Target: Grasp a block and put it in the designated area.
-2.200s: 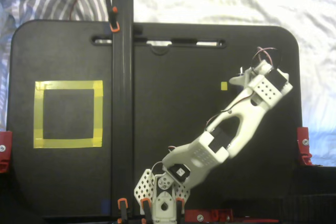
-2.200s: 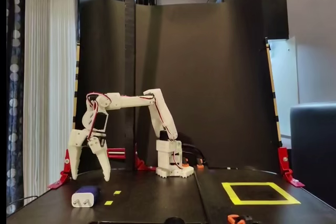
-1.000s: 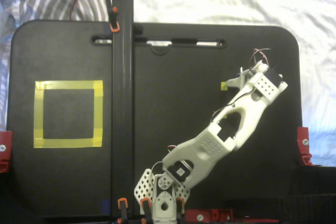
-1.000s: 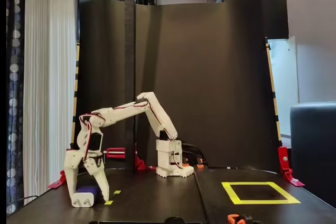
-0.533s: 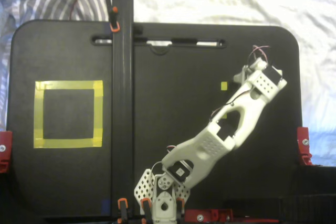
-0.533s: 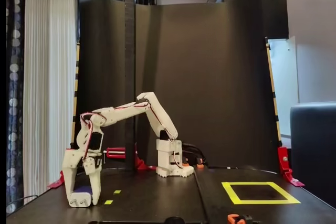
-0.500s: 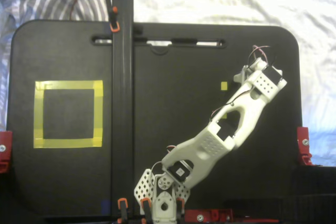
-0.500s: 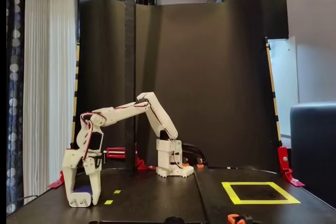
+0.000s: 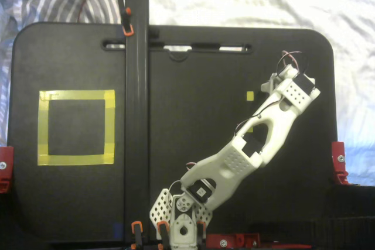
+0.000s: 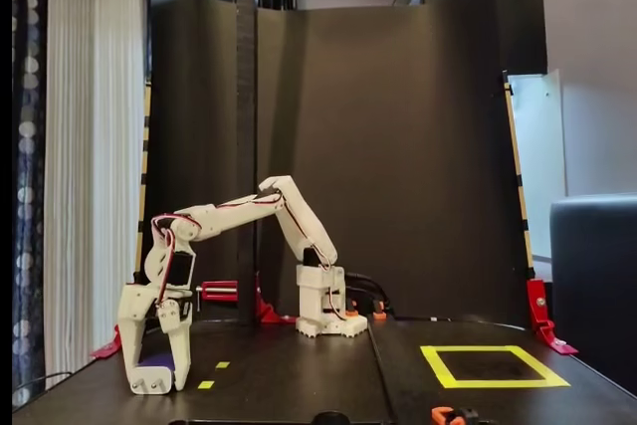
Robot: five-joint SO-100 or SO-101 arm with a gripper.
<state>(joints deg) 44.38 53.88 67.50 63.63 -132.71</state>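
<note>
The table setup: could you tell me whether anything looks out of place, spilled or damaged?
Nothing stands out. The hand sits low around the block on the table, and the designated area is intact and empty.

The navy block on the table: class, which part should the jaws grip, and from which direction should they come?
Grip the block across its two long side faces, coming straight down from above. It lies flat and low on the table, so only its sides offer parallel faces. The gripper already straddles it this way.
</note>
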